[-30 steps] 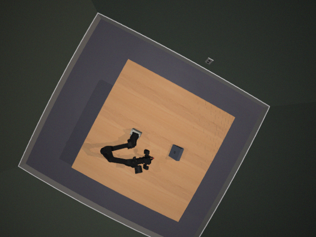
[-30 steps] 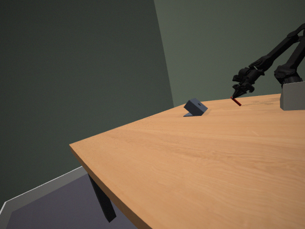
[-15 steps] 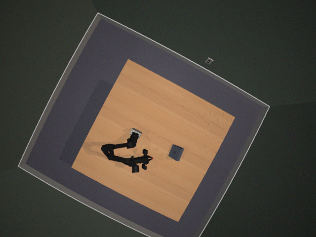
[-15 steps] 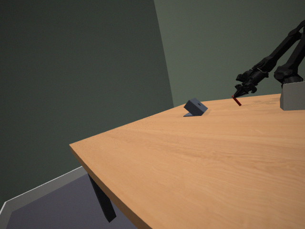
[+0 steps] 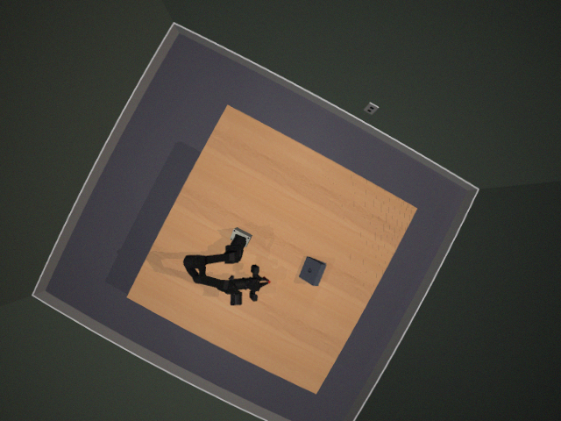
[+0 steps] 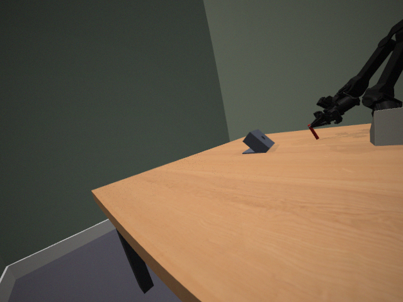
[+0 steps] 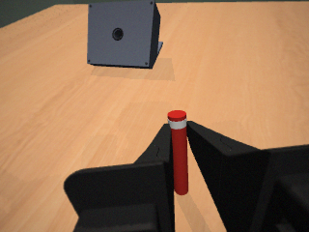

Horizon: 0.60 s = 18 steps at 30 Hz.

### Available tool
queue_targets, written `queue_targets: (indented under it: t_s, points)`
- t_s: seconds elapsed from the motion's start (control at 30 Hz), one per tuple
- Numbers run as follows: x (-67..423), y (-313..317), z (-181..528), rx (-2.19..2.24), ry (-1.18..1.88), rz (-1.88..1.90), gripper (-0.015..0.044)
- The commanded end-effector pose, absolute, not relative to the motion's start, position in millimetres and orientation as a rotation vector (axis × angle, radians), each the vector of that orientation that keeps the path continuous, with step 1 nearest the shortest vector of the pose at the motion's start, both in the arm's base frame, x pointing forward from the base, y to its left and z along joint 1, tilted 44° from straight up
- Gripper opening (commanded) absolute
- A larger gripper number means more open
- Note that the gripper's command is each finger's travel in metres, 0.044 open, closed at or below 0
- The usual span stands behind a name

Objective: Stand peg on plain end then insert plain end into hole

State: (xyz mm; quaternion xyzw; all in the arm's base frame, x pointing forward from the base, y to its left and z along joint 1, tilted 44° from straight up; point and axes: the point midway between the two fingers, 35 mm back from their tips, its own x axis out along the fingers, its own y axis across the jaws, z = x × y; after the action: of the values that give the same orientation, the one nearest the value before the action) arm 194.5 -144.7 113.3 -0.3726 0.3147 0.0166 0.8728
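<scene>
My gripper (image 7: 177, 127) (image 6: 315, 124) (image 5: 265, 281) is shut on the red peg (image 7: 179, 159) (image 6: 313, 132) (image 5: 269, 281). The fingers grip it just below its white band, near the upper end. The plain end hangs down from the fingers, tilted, close above the table (image 6: 260, 211). The sloped dark grey panel (image 7: 125, 34) (image 6: 258, 140) (image 5: 312, 270) stands some way ahead of the gripper, with its hole (image 7: 117, 34) (image 6: 262, 138) facing me in the wrist view.
The arm's grey base block (image 6: 387, 126) (image 5: 240, 235) stands on the wooden table behind the gripper. The table's near edge and a dark leg (image 6: 135, 263) show in the exterior view, with a walled floor (image 5: 172, 90) around the table.
</scene>
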Motion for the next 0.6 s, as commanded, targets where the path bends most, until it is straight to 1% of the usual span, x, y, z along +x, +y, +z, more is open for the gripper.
queue_targets:
  t_s: [0.0,0.57]
  points:
    - [191,-144,113,-0.776,0.619,0.056,0.0049]
    - [180,-146,114,-0.766,0.481,0.114,0.0049]
